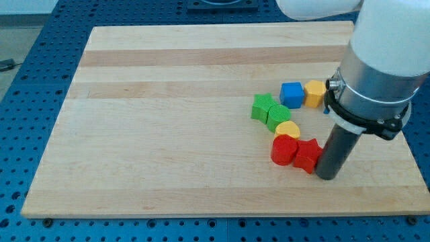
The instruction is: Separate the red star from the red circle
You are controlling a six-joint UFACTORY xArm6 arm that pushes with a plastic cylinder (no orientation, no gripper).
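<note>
The red star [307, 154] lies near the board's lower right, touching the red circle [284, 149] on its left. My tip [327, 176] is at the lower end of the dark rod, right beside the red star's right edge, seemingly touching it. The robot arm's large white and grey body rises above the rod at the view's right.
A yellow heart-like block [289, 129] sits just above the red circle. Two green blocks [263, 107] [278, 116] lie up-left of it. A blue cube [291, 94] and a yellow block [314, 93] sit further up. The wooden board [168, 121] lies on a blue perforated table.
</note>
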